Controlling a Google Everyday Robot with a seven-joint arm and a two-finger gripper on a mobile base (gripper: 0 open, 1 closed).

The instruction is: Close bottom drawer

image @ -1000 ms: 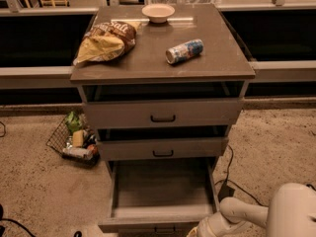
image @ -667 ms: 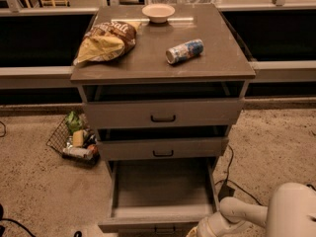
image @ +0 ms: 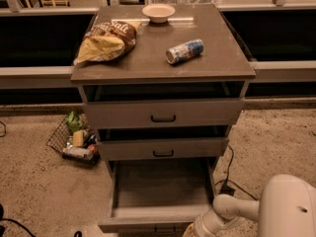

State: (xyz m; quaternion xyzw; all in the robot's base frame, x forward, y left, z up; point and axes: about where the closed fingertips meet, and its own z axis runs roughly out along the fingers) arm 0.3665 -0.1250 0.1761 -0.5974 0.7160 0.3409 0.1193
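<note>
Camera view: gripper (image: 195, 229) at front of pulled-out bottom drawer (image: 162, 187)

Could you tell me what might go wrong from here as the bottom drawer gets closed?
The grey-brown bottom drawer is pulled far out, and the gripper, beyond the white arm at its right corner, is out of view: an off-centre push may jam it. The black cable beside might snag.

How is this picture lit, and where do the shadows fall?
Camera view: dim, warm light; glare streak on the cabinet top beside the bowl; dark shadow above the top drawer; open bottom drawer evenly lit; gripper at the lower edge, by that drawer's front.
</note>
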